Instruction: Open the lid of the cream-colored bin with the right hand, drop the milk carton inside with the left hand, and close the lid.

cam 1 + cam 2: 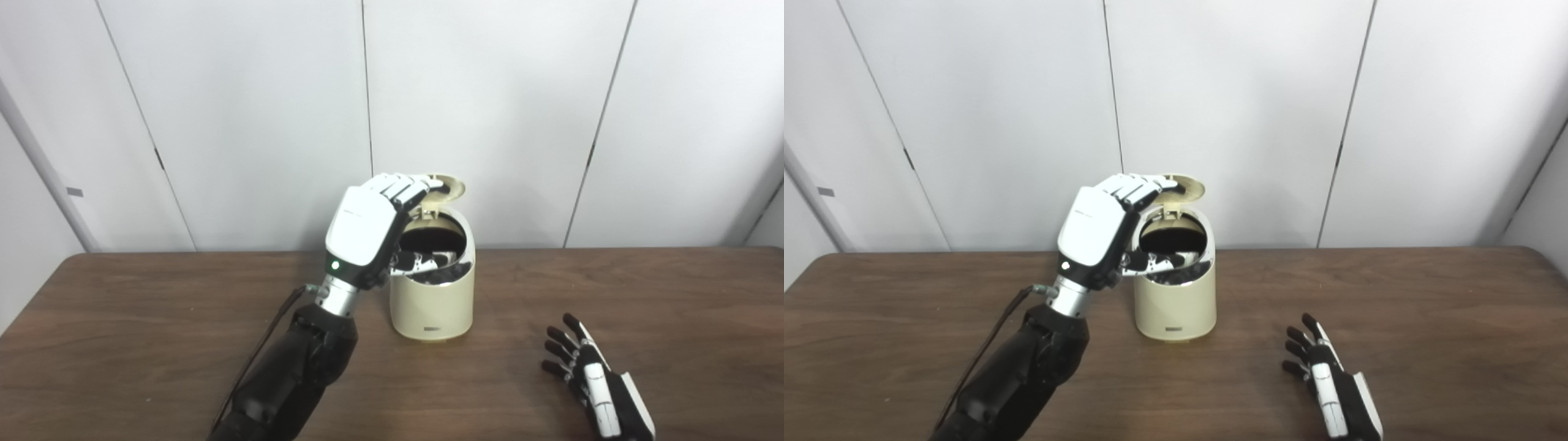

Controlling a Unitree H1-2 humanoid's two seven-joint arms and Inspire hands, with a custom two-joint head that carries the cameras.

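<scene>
Cream-colored bin (433,288) stands upright near the middle of the wooden bench (122,318), close to the back wall, with its round lid (446,187) hinged up and tilted back over the rear rim. The left hand (373,220) is raised beside and above the bin's mouth, its fingers (404,185) reaching over the mouth in front of the raised lid's underside. It holds nothing that I can see; the hand seems to be placed there to press the lid down, which I judge to be the closing step of the task. That fits the task sentence, while the right hand (591,380) lies low on the bench at the front right, well apart from the bin, on its side with the palm facing left, fingers spread and empty, apparently waiting.

Inside the dark opening, something black and white (429,263) shows just below the rim. It may be the milk carton lying in the bin, though the shape is too broken up by shadow to be sure. No carton is visible anywhere on the bench, so the drop looks done. The lid's hinge sits at the back, so a push from above and behind should swing it forward and shut.
</scene>
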